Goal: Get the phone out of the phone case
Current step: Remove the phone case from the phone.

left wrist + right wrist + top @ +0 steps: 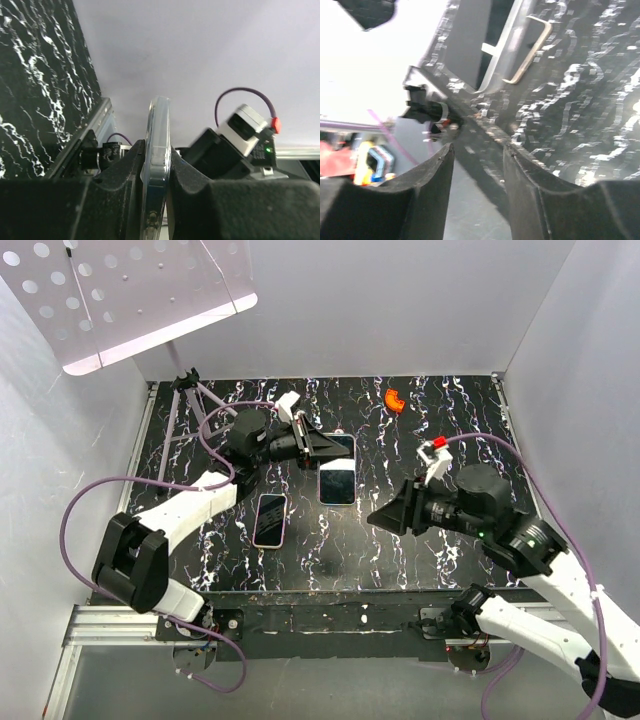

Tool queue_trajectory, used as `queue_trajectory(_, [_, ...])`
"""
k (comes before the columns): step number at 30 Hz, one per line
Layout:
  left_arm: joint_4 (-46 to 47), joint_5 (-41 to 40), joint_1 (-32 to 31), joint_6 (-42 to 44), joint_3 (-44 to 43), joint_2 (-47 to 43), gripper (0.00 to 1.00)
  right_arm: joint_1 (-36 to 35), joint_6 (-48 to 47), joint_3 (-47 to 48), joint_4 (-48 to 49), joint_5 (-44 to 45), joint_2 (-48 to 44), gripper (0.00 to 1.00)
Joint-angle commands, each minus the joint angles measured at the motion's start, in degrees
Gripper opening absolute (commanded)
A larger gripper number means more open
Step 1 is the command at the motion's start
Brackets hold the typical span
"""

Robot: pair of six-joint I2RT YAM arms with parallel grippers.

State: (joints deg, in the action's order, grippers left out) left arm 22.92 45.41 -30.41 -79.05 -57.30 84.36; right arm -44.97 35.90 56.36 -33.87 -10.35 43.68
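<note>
The left gripper (322,445) has its jaws closed on the clear case (156,150), held on edge. The phone (337,483) is still inside it. The right gripper (378,517) has its jaws apart, holding nothing.

The white-and-black left arm (185,502) reaches toward the far side and to the right. Its black two-finger left gripper (320,447) is pinched tight on the edge of a clear plastic phone case (157,145). The matching right arm (545,555) bends leftward. Its black right gripper (380,517) hovers with jaws parted, holding nothing.
</note>
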Motion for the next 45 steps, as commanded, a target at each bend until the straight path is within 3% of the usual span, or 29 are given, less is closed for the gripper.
queue_trajectory(1, [-5.0,-4.4,0.5,4.0,2.2,-3.8,0.0,0.9,12.1,0.1,9.9,-12.4,-1.9,0.45])
queue_trajectory(4, [-3.1,-4.3,0.5,2.2,3.6,-4.5,0.0,1.4,16.0,-0.9,14.9,-17.0,0.3,0.37])
queue_trajectory(16, [-1.7,-4.5,0.4,-0.4,6.6,-9.5,0.0,4.5,17.7,-5.3,17.5,-16.8,3.0,0.45])
queue_trajectory(28, [0.1,-3.7,0.3,-2.2,6.3,-9.9,0.0,6.0,24.6,-8.9,29.5,-21.5,5.5,0.38])
queue_trajectory(35, [1.7,-3.2,0.0,-3.5,6.1,-9.7,0.0,6.5,24.5,-9.5,28.7,-20.7,5.7,0.38])
queue_trajectory(39, [0.8,-3.5,0.0,-3.0,6.0,-10.1,0.0,6.6,20.5,-7.0,20.8,-17.5,5.0,0.41])
queue_trajectory(45, [1.3,-3.0,0.1,-3.3,6.0,-9.7,0.0,6.7,21.2,-7.5,22.1,-17.6,4.8,0.41])
